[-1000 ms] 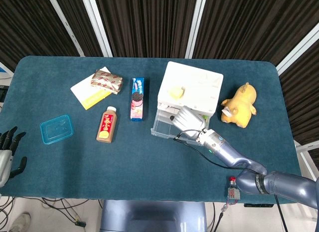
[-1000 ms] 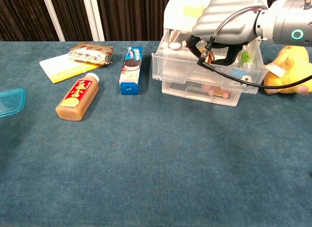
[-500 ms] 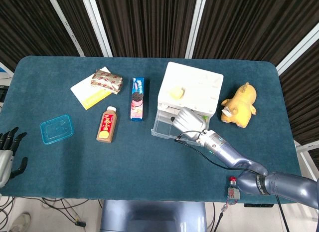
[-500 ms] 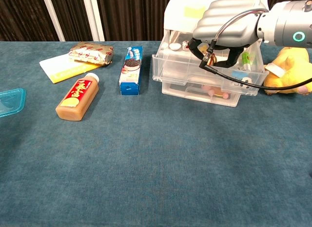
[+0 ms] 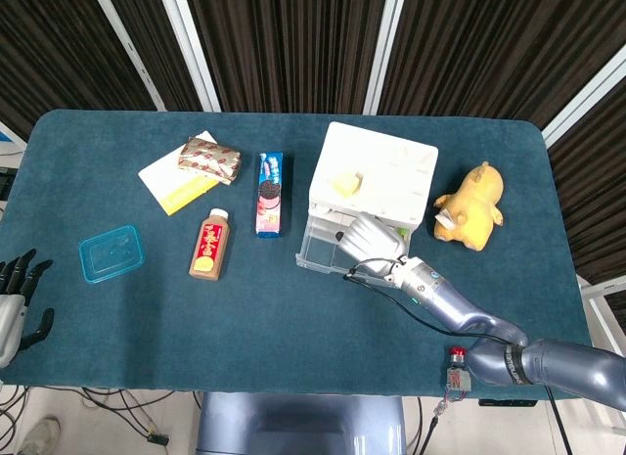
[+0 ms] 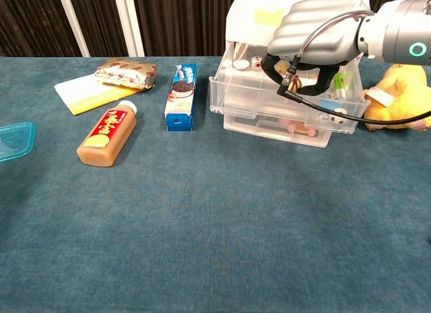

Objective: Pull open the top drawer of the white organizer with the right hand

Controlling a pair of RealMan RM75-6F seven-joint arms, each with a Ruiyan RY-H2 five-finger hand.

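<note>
Now the top drawer [image 6: 269,91] of the white organizer [image 5: 377,171] is sitting partly pulled out, directly under the right hand [image 6: 316,33], whose fingers are reaching into the drawer among the small items. A yellow plush toy [image 5: 471,205] is lying just beyond the hand's far side. The left hand [image 5: 15,298] is hanging far off, fingers apart, holding nothing.

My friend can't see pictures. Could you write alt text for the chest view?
A grey robotic right hand reaches its fingers into the pulled-out top drawer of a white organizer on a blue table. To the left lie a cookie box and a bottle; a yellow plush toy sits right.
</note>
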